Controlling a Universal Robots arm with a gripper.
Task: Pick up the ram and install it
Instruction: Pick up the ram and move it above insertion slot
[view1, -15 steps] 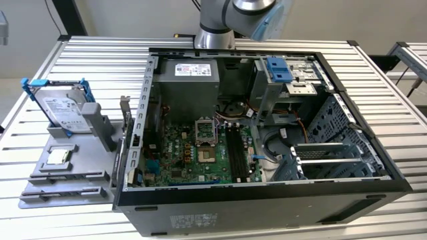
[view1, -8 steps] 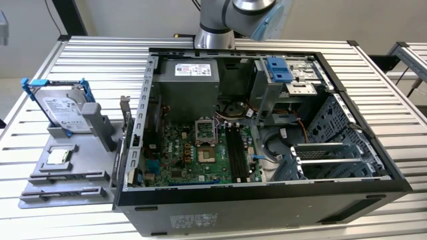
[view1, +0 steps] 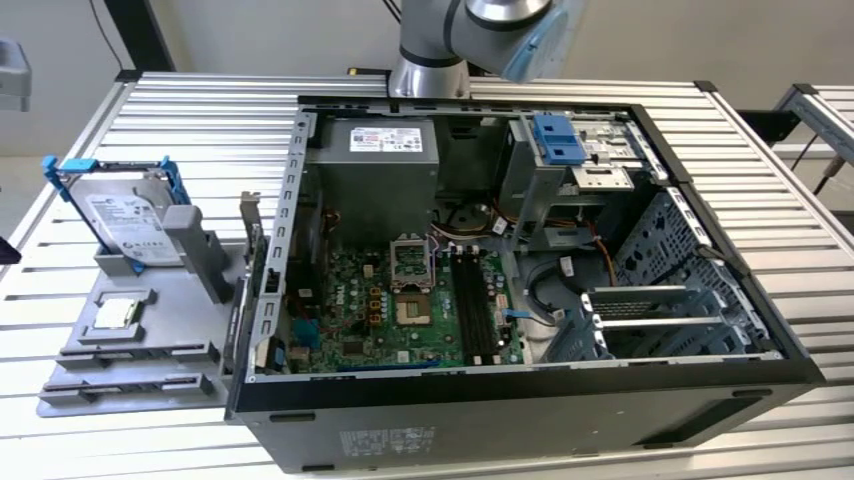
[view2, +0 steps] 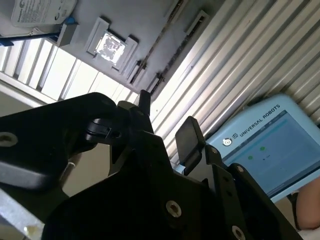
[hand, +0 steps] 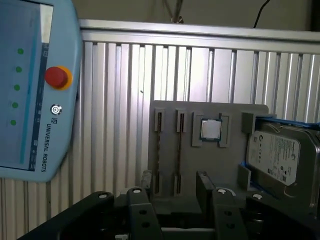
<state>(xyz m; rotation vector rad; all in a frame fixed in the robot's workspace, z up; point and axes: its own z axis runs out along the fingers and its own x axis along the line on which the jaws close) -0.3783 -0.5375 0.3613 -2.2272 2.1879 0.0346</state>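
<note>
Gripper (hand: 176, 186) spread wide, nothing between the fingers; it hangs over the slotted end of the gray parts tray (hand: 165, 107). Processor chip (hand: 210, 129) and hard drive (hand: 277, 155) sit further along the tray. Teach pendant (hand: 35, 100) lies beside it on the ribbed aluminium table (hand: 120, 90). In the exterior view the open computer case (view1: 534, 385) stands just beside the tray, with bare table all round. No ram sits in the motherboard's dark memory slots (view1: 470, 300).

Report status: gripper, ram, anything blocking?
Gripper open, empty, facing the gray tray. Ram likely the thin strip on edge in a tray slot, untouched. Nothing between them.
</note>
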